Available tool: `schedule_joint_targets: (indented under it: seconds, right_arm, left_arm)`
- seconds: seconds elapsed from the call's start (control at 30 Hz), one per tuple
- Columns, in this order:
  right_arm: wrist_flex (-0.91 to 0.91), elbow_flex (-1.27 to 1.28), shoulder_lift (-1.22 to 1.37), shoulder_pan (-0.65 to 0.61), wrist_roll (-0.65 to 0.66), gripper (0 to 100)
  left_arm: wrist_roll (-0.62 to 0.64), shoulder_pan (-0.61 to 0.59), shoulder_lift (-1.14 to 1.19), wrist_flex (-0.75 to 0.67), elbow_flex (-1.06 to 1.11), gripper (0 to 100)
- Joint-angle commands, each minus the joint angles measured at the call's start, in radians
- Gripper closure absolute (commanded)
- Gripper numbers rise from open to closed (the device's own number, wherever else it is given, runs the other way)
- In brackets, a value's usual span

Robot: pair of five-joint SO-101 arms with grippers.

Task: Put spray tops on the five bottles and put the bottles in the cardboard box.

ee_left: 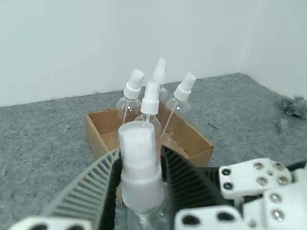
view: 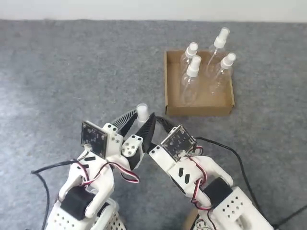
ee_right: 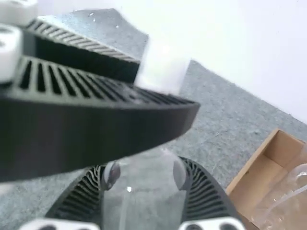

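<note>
A clear bottle (ee_right: 143, 203) is held up off the grey carpet between the two arms, with a white spray top (ee_left: 139, 158) on its neck. My left gripper (ee_left: 140, 157) is shut on the spray top (view: 142, 113). My right gripper (ee_right: 144, 184) is shut lower down on the bottle's clear body, under the left gripper's ribbed black fingers (ee_right: 96, 120). In the high view, both grippers meet at the bottle: the left gripper (view: 141, 118) and the right gripper (view: 153, 124). The cardboard box (view: 199, 111) lies beyond, to the right, holding several clear bottles (view: 191, 81) with spray tops.
Grey carpet (view: 72, 72) spreads wide to the left of the box and in front of it. A white wall (ee_left: 72, 43) rises behind the box (ee_left: 96, 127). Cables (view: 240, 163) trail beside the right arm's base.
</note>
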Motion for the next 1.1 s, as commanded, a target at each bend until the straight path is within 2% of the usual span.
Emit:
schedule_joint_targets:
  seconds: [0.0,0.17,0.27,0.53,0.8,1.07]
  right_arm:
    - [-0.081,-0.049,-0.090,0.045,-0.014,99.3]
    - [-0.081,-0.037,-0.090,0.045,-0.012,99.3]
    - [-0.081,-0.026,-0.090,0.047,-0.012,99.3]
    - [-0.081,-0.020,-0.090,0.048,-0.008,99.3]
    - [-0.081,-0.020,-0.088,0.048,-0.008,99.3]
    - [-0.081,-0.018,-0.088,0.048,-0.006,99.3]
  left_arm:
    - [-0.011,0.026,0.014,0.023,-0.008,97]
    - [-0.011,0.025,0.014,0.025,-0.015,82]
    - [-0.009,-0.003,0.014,0.026,-0.038,77]
    - [-0.005,-0.161,0.012,0.069,-0.134,77]
    - [-0.005,-0.158,0.012,0.247,-0.263,77]
    - [-0.009,-0.123,0.012,0.256,-0.286,77]
